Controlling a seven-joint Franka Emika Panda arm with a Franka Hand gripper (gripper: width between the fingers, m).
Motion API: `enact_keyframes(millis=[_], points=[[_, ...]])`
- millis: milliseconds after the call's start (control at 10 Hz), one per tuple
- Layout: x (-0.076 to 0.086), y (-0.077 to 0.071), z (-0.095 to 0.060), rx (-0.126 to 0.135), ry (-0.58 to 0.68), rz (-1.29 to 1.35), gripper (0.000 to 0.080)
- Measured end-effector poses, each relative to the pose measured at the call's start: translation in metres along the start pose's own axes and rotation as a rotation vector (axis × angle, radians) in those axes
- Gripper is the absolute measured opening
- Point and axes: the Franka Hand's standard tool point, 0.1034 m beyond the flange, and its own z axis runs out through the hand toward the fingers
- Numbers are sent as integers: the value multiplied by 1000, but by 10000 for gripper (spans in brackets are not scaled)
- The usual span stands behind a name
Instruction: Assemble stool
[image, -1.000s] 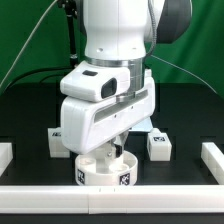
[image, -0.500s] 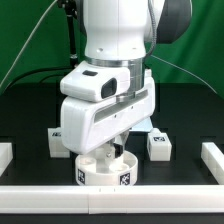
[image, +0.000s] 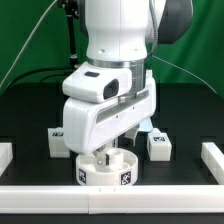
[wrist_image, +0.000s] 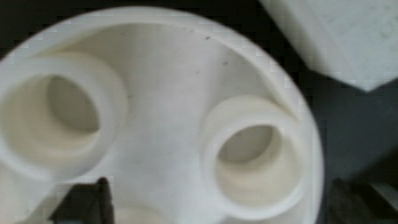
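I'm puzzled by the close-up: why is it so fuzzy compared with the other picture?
Wrist view: the seat disc fills the frame at close range, its edges soft, and the leg block nearby is blurred too. Exterior view: sharper and evenly lit.

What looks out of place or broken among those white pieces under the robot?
Nothing stands out. The seat disc lies flat, its two visible sockets hollow and undamaged. One leg block sits on the exterior view's left of it, a second leg block on the right, neither tipped over.
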Motion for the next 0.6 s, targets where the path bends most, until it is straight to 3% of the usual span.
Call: enact_keyframes(millis=[200,600], points=[[-3,-6,5,6,-3,-2,646],[-4,-10,8,11,-5,-4,623]])
